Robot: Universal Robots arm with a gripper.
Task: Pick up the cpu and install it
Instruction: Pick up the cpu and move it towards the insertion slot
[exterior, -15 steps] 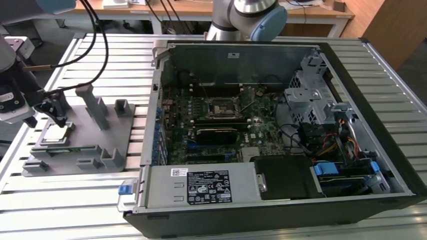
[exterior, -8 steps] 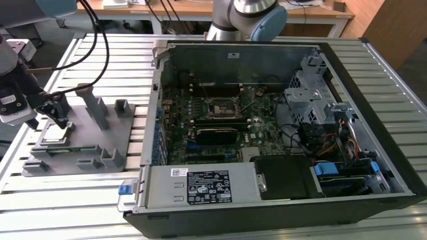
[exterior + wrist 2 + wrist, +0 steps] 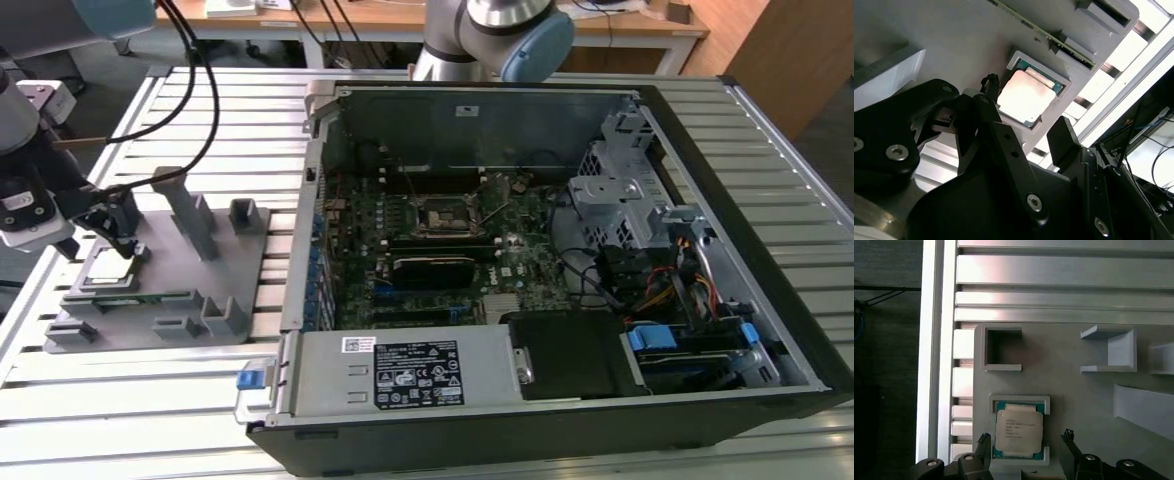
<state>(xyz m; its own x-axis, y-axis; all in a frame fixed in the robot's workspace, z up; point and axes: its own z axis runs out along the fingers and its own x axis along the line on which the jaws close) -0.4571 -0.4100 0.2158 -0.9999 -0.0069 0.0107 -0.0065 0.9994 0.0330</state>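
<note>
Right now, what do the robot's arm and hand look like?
The arm is a shiny silver-grey tube with round pale-blue caps on its joints, and black cables hang near its wrist. The hand is black, with two thin fingers and small silver screws.

Table: a table of silvery metal slats, dark grooves between them, ran across the exterior view.
Desk: a pale wooden desk on white legs stood behind the table.
Panel: a brown wooden panel rose at the exterior view's upper right.
Floor: grey floor lay past the table's far corner.
Light: soft and even, with pale glare on the slats.
</note>
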